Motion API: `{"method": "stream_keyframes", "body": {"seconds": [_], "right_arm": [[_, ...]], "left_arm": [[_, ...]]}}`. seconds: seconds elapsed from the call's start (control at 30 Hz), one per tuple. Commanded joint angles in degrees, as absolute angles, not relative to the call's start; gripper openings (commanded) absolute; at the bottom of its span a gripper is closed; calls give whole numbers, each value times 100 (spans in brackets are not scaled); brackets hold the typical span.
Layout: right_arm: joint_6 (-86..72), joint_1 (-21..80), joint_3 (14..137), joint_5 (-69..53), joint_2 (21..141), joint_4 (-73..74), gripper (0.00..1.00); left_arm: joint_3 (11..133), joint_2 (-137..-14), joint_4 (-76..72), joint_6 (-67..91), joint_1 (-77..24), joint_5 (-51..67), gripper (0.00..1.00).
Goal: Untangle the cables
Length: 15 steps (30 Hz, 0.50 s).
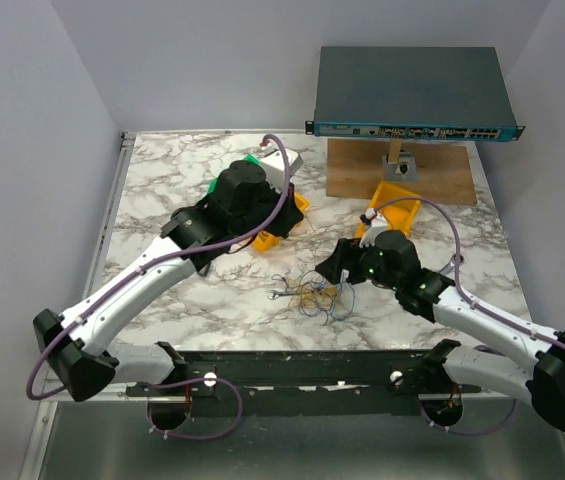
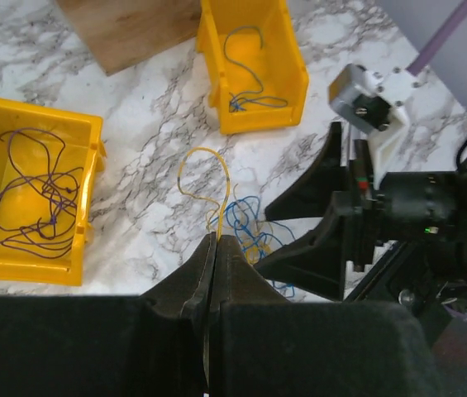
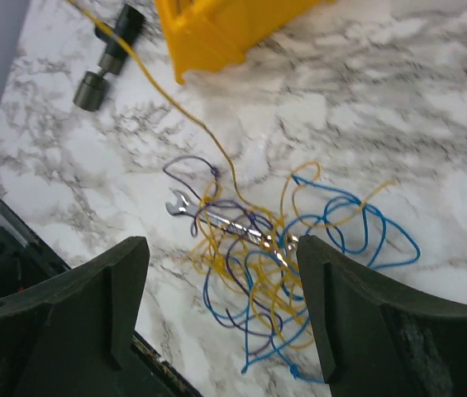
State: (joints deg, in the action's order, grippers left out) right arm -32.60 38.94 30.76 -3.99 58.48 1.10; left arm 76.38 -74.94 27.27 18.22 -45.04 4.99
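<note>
Left wrist view has the left gripper (image 2: 215,248) clamped on a yellow-orange wire (image 2: 193,165) of the cables (image 2: 245,227) heaped on the desk (image 2: 150,107); pulling while the right gripper (image 3: 221,260) gapes above could cinch the knot.

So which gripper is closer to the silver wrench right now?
Right. The right gripper hangs open just above the wrench, a finger on each side of the tangled cables around it. The left gripper sits farther off, shut on one yellow cable.
</note>
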Motion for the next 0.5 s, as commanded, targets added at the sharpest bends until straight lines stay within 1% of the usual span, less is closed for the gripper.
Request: {"method": "stream_keyframes", "body": {"seconds": [0.0,0.13,0.2,0.23,0.3,0.37,0.43,0.47], "right_arm": [[-2733,3902,3109,-1045,6223,-1428,80],[-2599,3951,3398,-1213,6884,-1823,76],[-2524,4044,3471,-1058,7161,-2033,72],[-2447,4072,3508,-1022,7300,-2106,65],[-2389,4128,3597,-1063,7507,-2245,56],[-2388,4197,3642,-1215,7616,-2428,52],[-2431,4264,3739,-1158,7635,-2443,43],[-2440,4275,3796,-1109,7602,-2370,33]], "left_arm": [[7708,-6890,3102,1780,-4467,781,0],[7737,-6597,3195,1864,-4417,897,0],[7782,-6558,3264,1909,-4406,1053,0],[7801,-6549,3286,1951,-4397,1088,0],[7796,-6492,3318,2003,-4371,1138,0],[7757,-6401,3305,2051,-4328,1201,0],[7700,-6291,3271,2112,-4258,1275,0],[7670,-6240,3261,2146,-4208,1328,0]]}}
